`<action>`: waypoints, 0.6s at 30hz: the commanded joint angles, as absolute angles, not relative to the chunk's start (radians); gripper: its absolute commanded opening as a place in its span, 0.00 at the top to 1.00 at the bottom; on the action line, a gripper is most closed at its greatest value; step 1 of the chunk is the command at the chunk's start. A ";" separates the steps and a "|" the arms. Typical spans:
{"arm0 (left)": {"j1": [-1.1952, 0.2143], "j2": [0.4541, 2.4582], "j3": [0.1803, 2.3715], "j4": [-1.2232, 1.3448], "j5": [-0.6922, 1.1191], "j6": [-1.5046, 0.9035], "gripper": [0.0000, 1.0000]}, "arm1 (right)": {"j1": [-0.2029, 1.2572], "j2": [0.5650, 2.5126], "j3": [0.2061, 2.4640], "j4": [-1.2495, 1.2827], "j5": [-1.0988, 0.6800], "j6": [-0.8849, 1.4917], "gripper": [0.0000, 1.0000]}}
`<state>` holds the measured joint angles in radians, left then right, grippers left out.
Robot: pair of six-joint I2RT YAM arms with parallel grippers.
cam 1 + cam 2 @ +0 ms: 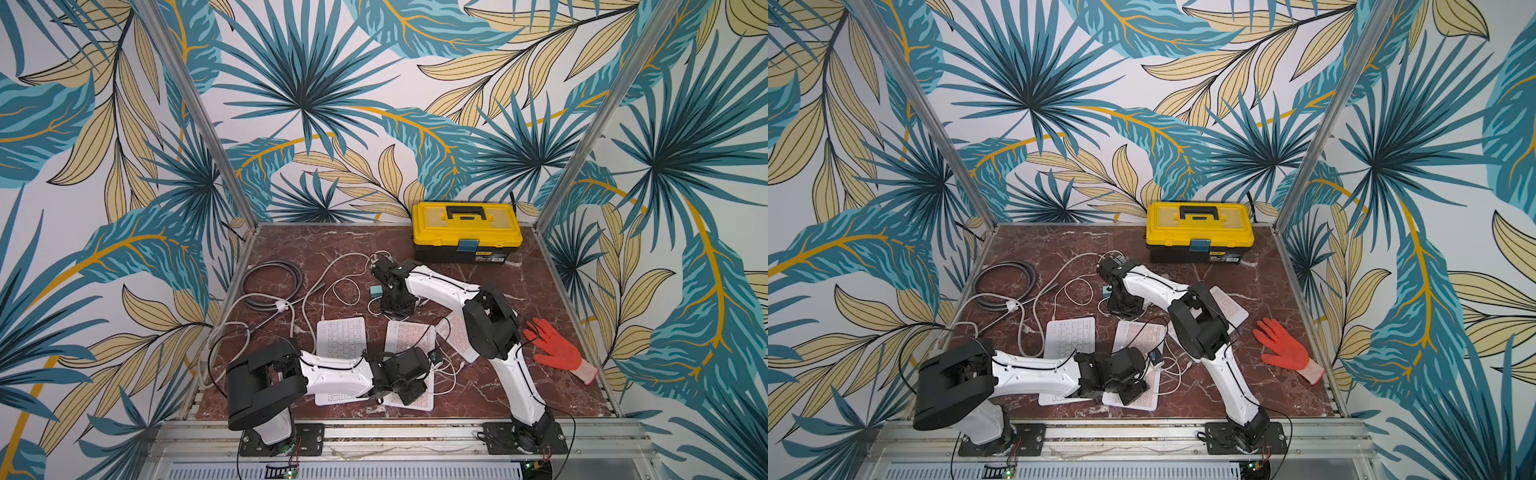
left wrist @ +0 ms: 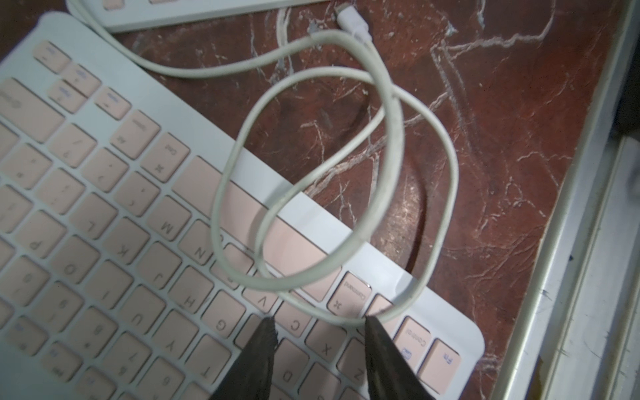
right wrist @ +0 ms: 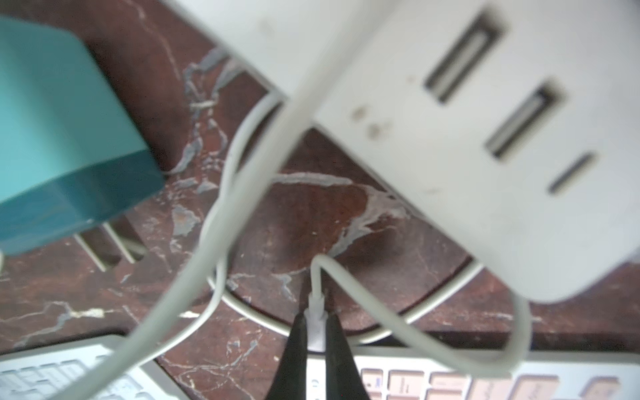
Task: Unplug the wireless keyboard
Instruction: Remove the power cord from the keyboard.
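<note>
A pink-keyed wireless keyboard lies mid-table in both top views. My right gripper is shut on the white cable plug right at that keyboard's far edge; whether the plug still sits in the port is hidden. From above, the right gripper points down at that edge. My left gripper is open, its fingertips resting on the keys near the keyboard's front corner, and it stands low over the keyboard's near end. A white cable loop lies across the keys there.
A white power hub and a teal charger lie close by the right gripper. A white keyboard lies to the left, another pink one under the right arm. Farther off: yellow toolbox, orange glove, grey cable coil.
</note>
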<state>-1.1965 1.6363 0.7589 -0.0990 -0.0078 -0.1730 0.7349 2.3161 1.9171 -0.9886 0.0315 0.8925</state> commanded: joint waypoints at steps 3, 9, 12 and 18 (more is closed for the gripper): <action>-1.190 1.680 0.723 -0.160 0.033 -0.200 0.56 | 0.742 2.360 1.929 -0.965 0.183 0.818 0.90; -1.189 1.679 0.722 -0.159 0.032 -0.210 0.56 | 0.673 2.291 1.736 -0.797 -0.026 1.211 0.89; -1.189 1.678 0.722 -0.159 0.031 -0.214 0.56 | 0.666 2.264 1.714 -0.764 -0.030 1.254 0.89; -1.189 1.685 0.725 -0.158 0.032 -0.216 0.56 | 0.694 2.335 1.903 -0.878 0.023 1.074 0.89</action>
<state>-1.1904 1.6379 0.7574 -0.0853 0.0048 -0.1993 0.6708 2.2807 1.8412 -0.8280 -0.0151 1.1381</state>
